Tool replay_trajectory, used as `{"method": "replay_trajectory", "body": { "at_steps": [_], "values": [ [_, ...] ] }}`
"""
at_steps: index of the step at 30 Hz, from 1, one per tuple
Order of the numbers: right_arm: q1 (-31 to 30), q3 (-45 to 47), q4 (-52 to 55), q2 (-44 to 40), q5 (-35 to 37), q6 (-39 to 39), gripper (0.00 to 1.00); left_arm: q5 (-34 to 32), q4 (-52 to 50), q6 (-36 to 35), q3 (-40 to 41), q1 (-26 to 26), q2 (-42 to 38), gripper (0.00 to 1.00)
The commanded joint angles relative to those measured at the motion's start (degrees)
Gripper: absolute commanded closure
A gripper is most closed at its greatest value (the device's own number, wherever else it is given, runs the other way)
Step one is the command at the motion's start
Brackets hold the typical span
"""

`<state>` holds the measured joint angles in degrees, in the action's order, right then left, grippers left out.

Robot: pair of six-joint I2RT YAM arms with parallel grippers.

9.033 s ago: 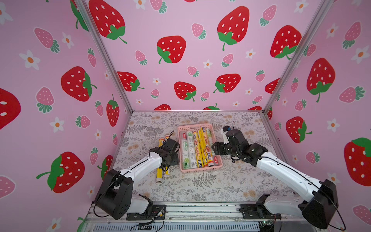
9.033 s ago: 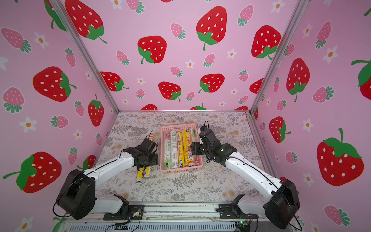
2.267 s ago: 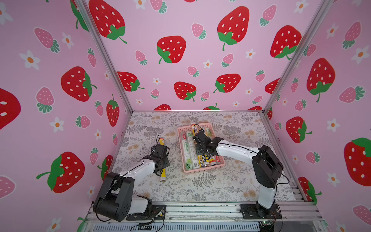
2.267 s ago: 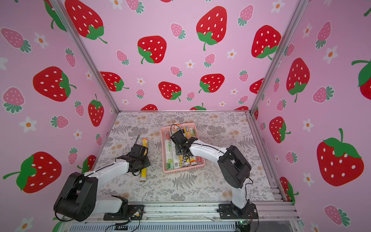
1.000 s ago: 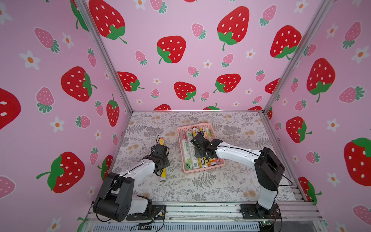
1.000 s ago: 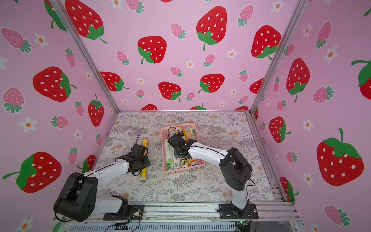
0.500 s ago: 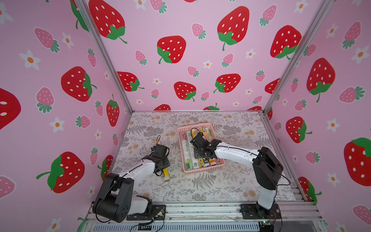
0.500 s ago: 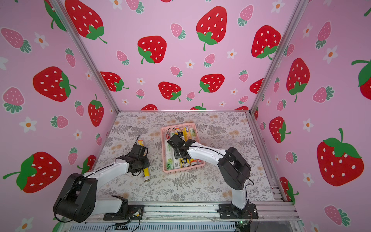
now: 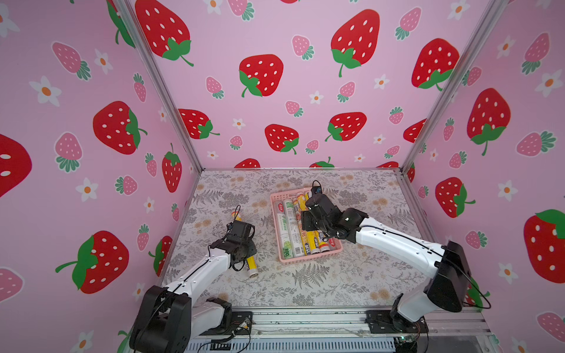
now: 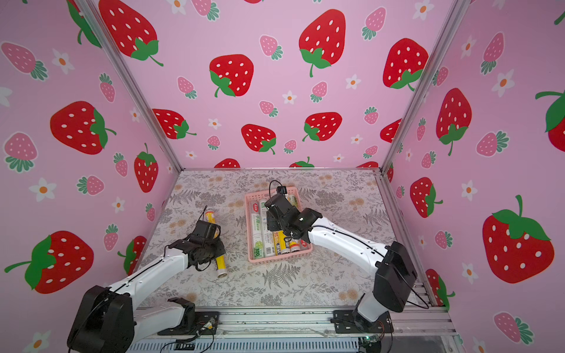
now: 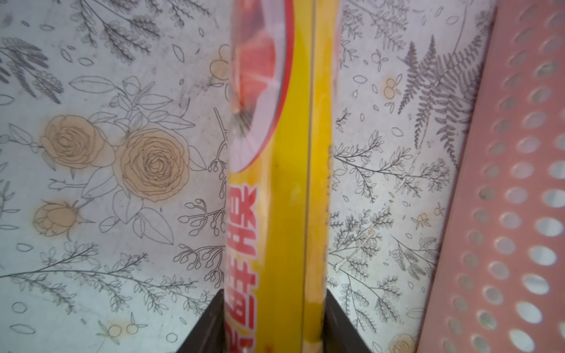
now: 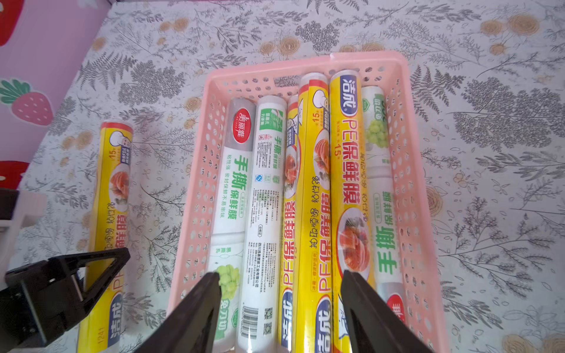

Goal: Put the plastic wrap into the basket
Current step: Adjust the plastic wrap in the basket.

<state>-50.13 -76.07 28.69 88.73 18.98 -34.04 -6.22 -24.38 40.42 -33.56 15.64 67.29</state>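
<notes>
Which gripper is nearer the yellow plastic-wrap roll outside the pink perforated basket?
Left. The left gripper clamps the yellow roll; the right gripper hovers open over the basket.

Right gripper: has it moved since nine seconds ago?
Yes. The right gripper was outside the basket's right wall; now it is over the rolls inside, so it has shifted left across that wall.

Pink strawberry-print walls [image 9: 275,45] enclose a grey floral-patterned floor [image 9: 305,284], with aluminium posts [image 9: 165,101] at the back corners
</notes>
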Motion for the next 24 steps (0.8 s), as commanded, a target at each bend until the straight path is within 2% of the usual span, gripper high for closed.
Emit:
{"method": "replay_trajectory", "body": {
  "at_steps": [1,14,24],
  "values": [
    [0.96,3.57,-0.59,-2.96,0.31,1.0,0.32,-1.74,-3.42,0.09,-2.39,0.18,-1.91,0.56],
    [8.85,16.38,-3.35,-13.78,-5.89,-1.27,0.31,-2.17,-11.24,-0.61,-10.06,1.04,-7.07,0.56],
    [14.03,21.71,-3.64,-18.18,-8.83,-1.07,0.31,-2.91,-12.84,0.96,-16.72,5.58,-6.72,0.56]
  ]
}}
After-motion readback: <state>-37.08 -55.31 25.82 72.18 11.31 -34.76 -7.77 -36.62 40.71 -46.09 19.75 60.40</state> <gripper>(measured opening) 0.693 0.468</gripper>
